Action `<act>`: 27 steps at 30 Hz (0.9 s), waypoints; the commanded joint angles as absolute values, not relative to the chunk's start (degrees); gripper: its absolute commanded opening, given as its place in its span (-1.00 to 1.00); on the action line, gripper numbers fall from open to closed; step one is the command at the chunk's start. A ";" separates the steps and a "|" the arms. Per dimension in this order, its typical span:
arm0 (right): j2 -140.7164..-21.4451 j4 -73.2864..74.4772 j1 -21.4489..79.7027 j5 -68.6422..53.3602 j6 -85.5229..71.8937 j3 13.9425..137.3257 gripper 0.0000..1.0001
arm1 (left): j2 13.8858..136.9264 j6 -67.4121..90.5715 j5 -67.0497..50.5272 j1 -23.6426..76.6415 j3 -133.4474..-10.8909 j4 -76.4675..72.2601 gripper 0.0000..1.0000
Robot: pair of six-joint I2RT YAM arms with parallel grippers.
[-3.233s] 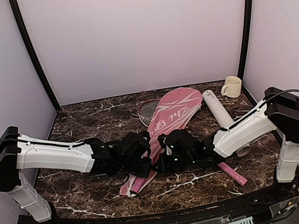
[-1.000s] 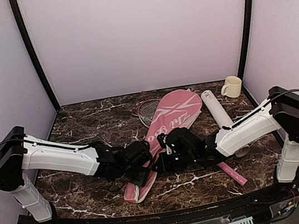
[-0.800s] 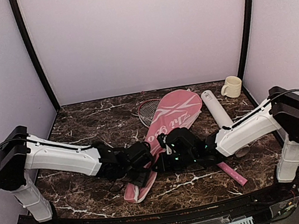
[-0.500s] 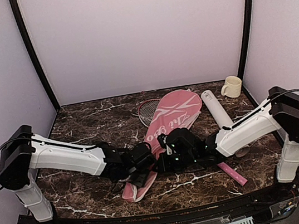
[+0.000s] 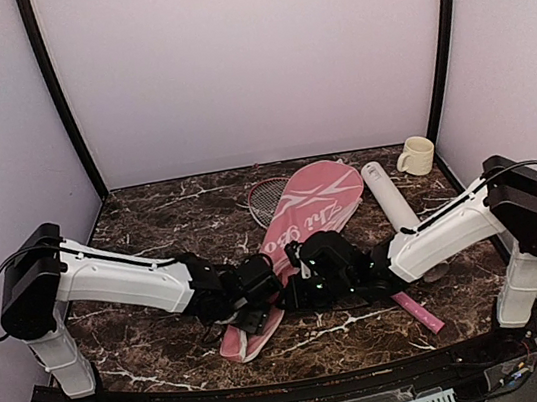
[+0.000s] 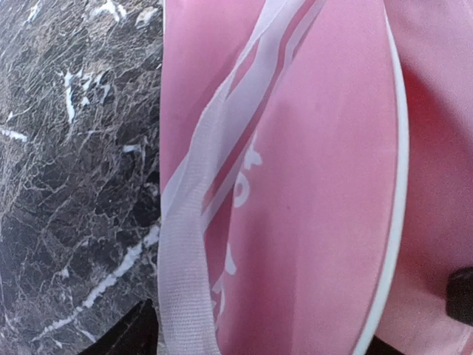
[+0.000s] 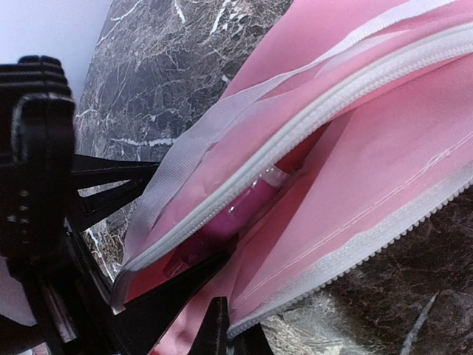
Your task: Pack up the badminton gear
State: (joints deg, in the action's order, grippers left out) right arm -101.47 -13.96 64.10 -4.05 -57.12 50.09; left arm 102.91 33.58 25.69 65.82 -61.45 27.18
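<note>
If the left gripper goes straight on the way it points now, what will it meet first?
Most likely the pink racquet cover: it fills the left wrist view right ahead of the left gripper, though the gap is unclear.

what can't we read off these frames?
- Left hand: open, but how wide is unclear; its own wrist hides the fingers from above, and the racquet cover fills the left wrist view.
- Shuttlecocks: none seen; the white tube is opaque.
- Racquets inside the cover: right wrist view shows one pink handle; fabric hides the rest.
</note>
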 commanded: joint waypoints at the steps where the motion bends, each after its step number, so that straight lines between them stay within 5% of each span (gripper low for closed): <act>1: -98.84 -15.72 64.42 -3.22 -57.16 48.96 -1.00 | 96.85 29.40 20.16 65.29 -62.15 21.41 0.55; 23: -98.79 -16.78 63.76 -3.33 -58.07 47.39 -1.00 | 105.44 21.45 17.38 61.17 -71.77 20.17 0.13; 27: -98.77 -16.59 63.68 -3.14 -58.02 47.20 -1.00 | 106.13 21.67 18.06 61.17 -71.74 20.90 -0.32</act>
